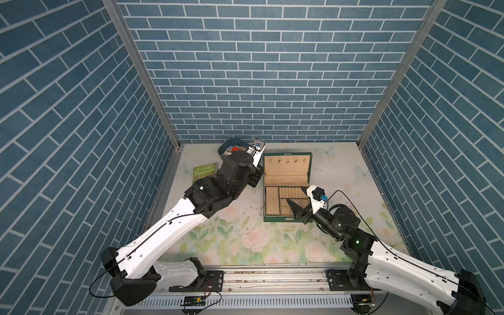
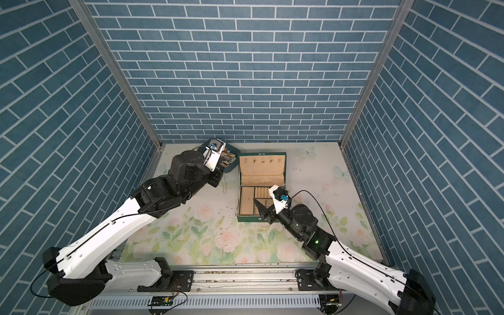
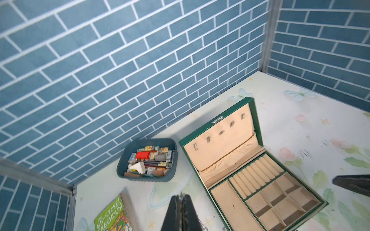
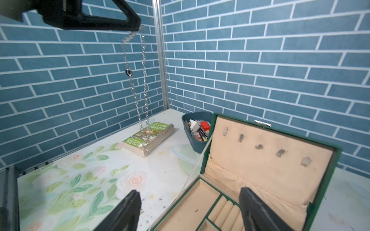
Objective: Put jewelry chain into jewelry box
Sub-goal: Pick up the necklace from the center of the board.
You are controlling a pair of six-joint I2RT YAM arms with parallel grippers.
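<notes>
Under left pincer (image 4: 137, 27), chain (image 4: 145, 90) vertical

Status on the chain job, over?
Left gripper shut on jewelry chain, chain dangling beside jewelry box. Box open. Right gripper open above box's front corner, may block the drop.

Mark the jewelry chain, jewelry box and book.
jewelry chain (image 4: 128, 72): right wrist view, on its pendant.
jewelry box (image 1: 275, 219): in a top view, on its green front wall.
book (image 1: 204, 174): in a top view, on its cover.
</notes>
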